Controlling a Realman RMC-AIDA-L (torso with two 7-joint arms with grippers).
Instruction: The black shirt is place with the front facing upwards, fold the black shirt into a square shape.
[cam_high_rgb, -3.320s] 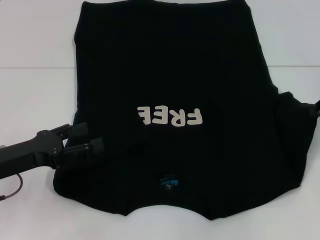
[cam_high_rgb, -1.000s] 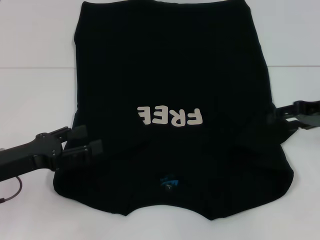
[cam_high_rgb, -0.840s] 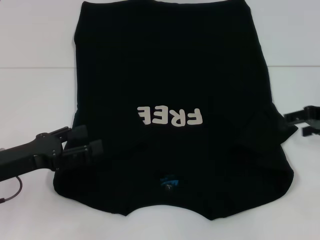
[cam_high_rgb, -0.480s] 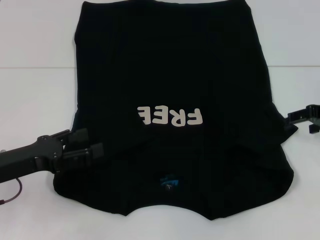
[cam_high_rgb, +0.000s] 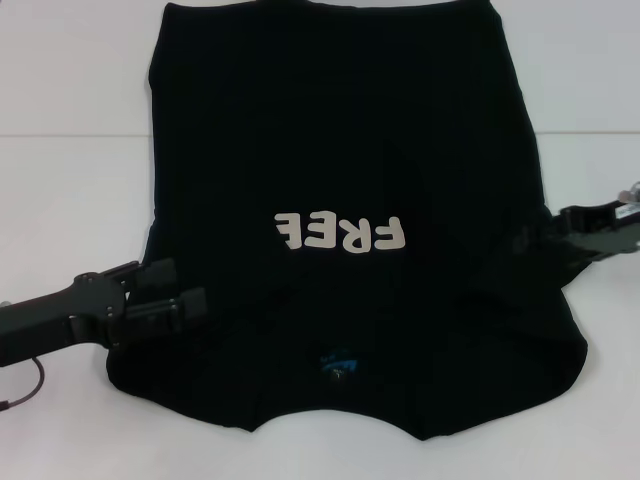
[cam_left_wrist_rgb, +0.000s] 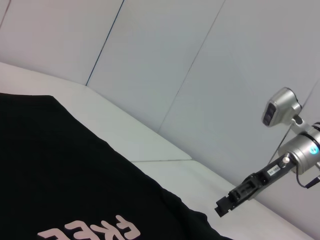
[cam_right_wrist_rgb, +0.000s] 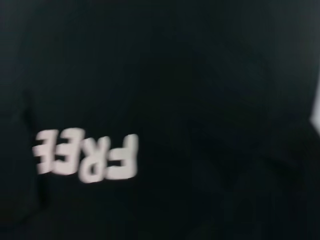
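Note:
The black shirt lies flat on the white table, front up. Its white "FREE" lettering reads upside down to me, and the blue neck label is near the front edge. Both sleeves are tucked in, so the outline is nearly straight-sided. My left gripper is open, its fingers over the shirt's left edge near the shoulder. My right gripper reaches in low at the shirt's right edge. The left wrist view shows the right gripper just beyond the cloth. The right wrist view is filled by the shirt's chest.
The white table extends on both sides of the shirt. A seam line runs across it. A thin cable loops under my left arm at the front left. Pale wall panels stand behind the table.
The sleeve that stuck out on the right is now folded in. My right gripper drew back to the right, then came in again to the shirt's edge. The left gripper sank slightly.

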